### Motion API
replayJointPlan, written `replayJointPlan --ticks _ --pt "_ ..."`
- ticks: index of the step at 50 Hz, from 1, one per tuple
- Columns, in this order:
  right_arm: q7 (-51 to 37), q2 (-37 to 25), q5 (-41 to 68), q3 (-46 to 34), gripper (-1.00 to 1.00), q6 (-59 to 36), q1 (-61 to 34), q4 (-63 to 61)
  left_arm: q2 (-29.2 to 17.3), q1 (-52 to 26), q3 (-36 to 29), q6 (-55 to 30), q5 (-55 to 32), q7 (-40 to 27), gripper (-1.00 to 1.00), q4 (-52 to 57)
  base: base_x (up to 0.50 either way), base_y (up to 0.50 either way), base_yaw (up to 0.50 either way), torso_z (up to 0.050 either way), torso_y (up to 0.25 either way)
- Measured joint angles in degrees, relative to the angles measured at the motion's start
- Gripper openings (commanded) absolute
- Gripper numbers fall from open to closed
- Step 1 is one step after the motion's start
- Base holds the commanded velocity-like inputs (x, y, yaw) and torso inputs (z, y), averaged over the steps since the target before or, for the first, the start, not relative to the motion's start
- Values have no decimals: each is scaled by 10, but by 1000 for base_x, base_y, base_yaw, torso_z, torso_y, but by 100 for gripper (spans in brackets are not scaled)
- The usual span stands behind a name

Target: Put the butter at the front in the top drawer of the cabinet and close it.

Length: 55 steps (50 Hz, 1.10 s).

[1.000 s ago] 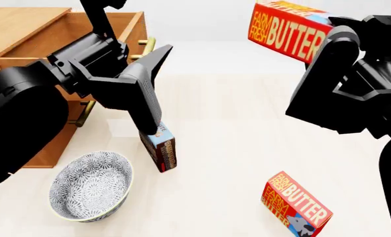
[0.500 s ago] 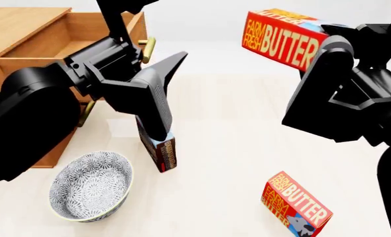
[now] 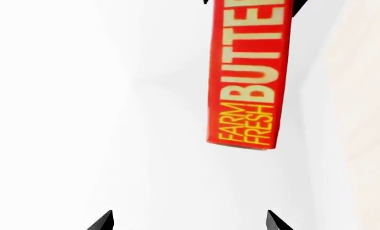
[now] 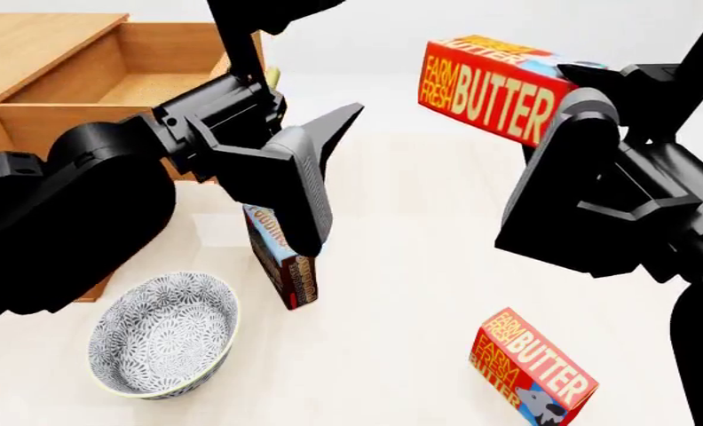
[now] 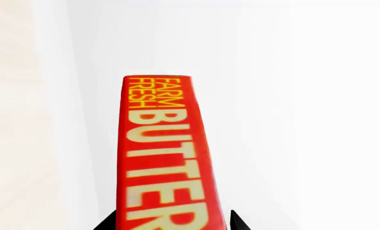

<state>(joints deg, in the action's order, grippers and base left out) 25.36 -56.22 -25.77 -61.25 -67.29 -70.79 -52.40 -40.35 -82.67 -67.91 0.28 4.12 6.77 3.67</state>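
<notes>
My right gripper [image 4: 571, 84] is shut on a red "FARM FRESH BUTTER" carton [image 4: 493, 87], held in the air at the upper right and tilted. In the right wrist view the butter [image 5: 164, 153] fills the gap between the fingertips. A second, identical butter carton [image 4: 532, 370] lies on the pale surface at the lower right. The cabinet [image 4: 32, 40] stands at the upper left with its top drawer [image 4: 91, 115] pulled open and nothing visible inside. My left gripper [image 4: 327, 177] hangs open beside the drawer with nothing in it. In the left wrist view the left gripper [image 3: 190, 223] faces the held butter [image 3: 247, 76].
A blue-and-brown pudding carton [image 4: 283, 266] stands upright just below the left gripper. A patterned bowl [image 4: 162, 344] sits at the lower left near the cabinet's base. The drawer's brass handle [image 4: 271, 78] shows behind the left arm.
The right gripper has carried the butter leftward and a little lower. The left arm has swung right and down, its open fingers now further from the drawer front.
</notes>
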Motion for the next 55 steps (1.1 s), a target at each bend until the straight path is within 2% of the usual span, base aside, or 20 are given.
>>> replayJointPlan --ticks 35,55 --pt "5 14 -7 3 -100 6 8 -8 15 16 -17 11 -5 18 100 -6 0 0 0 0 1" --pt "29 19 -61 -37 -100 10 -11 -17 24 12 -18 14 -5 24 100 -12 0 0 0 1 2"
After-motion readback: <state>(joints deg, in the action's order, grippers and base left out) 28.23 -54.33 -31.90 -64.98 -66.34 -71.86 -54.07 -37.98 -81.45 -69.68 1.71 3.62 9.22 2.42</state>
